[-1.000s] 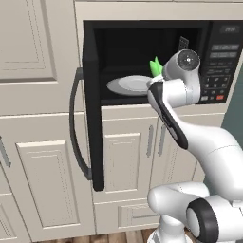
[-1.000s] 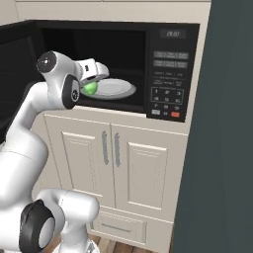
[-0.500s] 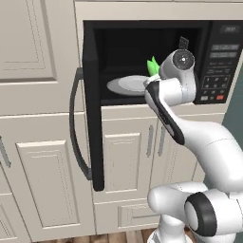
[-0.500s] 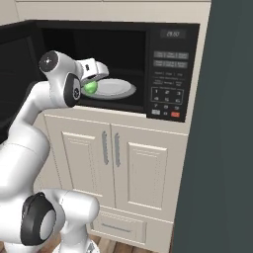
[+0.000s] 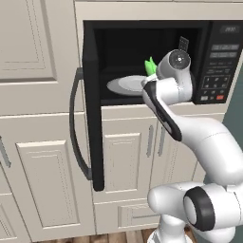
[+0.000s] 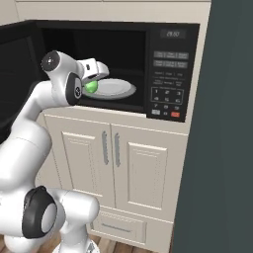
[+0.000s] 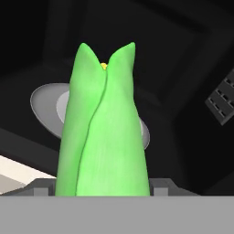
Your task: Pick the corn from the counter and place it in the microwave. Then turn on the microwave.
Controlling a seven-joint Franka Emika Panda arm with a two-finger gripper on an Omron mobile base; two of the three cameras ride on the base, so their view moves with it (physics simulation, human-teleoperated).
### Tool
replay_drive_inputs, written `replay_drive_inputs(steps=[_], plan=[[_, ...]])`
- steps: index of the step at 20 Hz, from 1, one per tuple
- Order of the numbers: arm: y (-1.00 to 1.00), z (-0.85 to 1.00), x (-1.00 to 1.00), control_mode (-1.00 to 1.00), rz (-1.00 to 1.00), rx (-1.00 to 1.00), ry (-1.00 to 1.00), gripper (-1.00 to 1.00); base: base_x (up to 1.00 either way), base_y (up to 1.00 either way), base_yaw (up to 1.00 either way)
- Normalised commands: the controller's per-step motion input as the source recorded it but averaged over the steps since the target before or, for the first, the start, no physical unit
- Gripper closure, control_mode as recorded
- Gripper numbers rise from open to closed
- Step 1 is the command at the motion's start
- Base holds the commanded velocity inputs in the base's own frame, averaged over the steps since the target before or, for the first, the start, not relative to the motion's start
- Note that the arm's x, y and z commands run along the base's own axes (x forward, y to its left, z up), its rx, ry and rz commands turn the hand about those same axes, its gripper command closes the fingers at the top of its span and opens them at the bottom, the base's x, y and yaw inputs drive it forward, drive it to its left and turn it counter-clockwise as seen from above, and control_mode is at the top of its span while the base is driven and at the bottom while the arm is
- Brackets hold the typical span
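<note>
With the microwave (image 5: 142, 61) door (image 5: 92, 128) hanging wide open toward nine o'clock, the arm is right at the mouth of the cavity, and the gripper (image 6: 94, 79) has the corn (image 7: 104, 128) clamped between its fingers. From the hand camera the green husk stands straight up toward twelve o'clock, its two pointed tips parted around a speck of yellow, with one dark fingertip (image 7: 43, 187) peeking out at seven o'clock and the other at five.

Beyond the cob lies the grey glass plate (image 7: 45, 107), spreading out at nine and three o'clock behind it, and a dark vent grille (image 7: 221, 103) sits on the cavity wall at three o'clock. The corn is up in the air at the front edge of that plate, not resting on it.

From the left base camera the husk tips (image 5: 150, 65) poke out at eleven o'clock of the wrist, which covers the right side of the opening. From the right base camera, the keypad (image 6: 167, 94) with its red button (image 6: 175, 114) sits at three o'clock of the gripper, well apart. Cream cabinet doors (image 6: 123, 168) run below at six o'clock.
</note>
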Motion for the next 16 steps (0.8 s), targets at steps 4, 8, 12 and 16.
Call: replay_drive_inputs(steps=[4, 8, 12, 16], plan=[[0.05, -0.05, 0.13, -1.0, 0.0, 0.0, 0.0, 1.0, 0.0, 0.0, 0.0], [0.03, -0.02, 0.14, -1.0, 0.0, 0.0, 0.03, 1.0, 0.0, 0.0, 0.0], [0.01, -0.01, 0.16, -1.0, 0.0, 0.0, 0.06, 1.0, 0.0, 0.0, 0.0], [0.0, -0.01, 0.15, -1.0, 0.0, 0.0, 0.04, 1.0, 0.0, 0.0, 0.0]])
